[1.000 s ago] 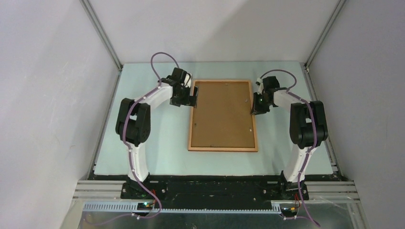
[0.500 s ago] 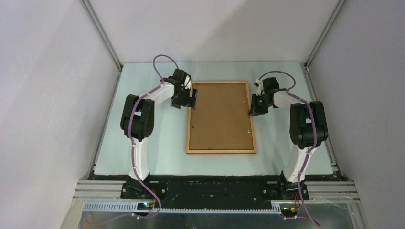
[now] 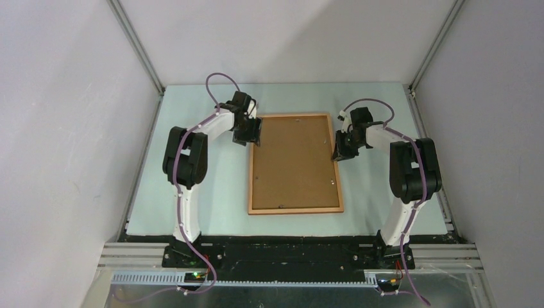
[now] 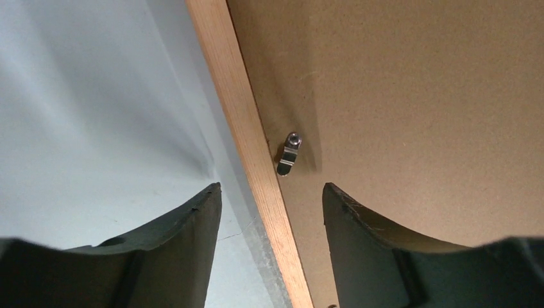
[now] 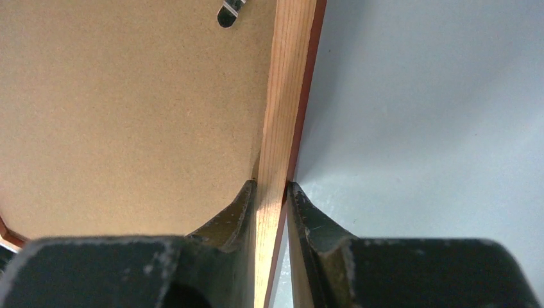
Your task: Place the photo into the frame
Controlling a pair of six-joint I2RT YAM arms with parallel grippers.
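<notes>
The frame lies face down on the table, filled by a brown backing board. The photo is hidden from every view. My left gripper stands at the frame's upper left rail. In the left wrist view its jaws are open and straddle the wooden rail, with a gap on each side. My right gripper is at the right rail. In the right wrist view it is shut on that rail, one finger on the board side and one on the outside.
The pale green table is boxed in by grey walls with metal posts at the back corners. Small metal turn clips sit on the backing board by the rails, one also near the right rail.
The frame has slid toward the near edge and slightly left with the right gripper holding it. The left jaws have narrowed around the left rail.
</notes>
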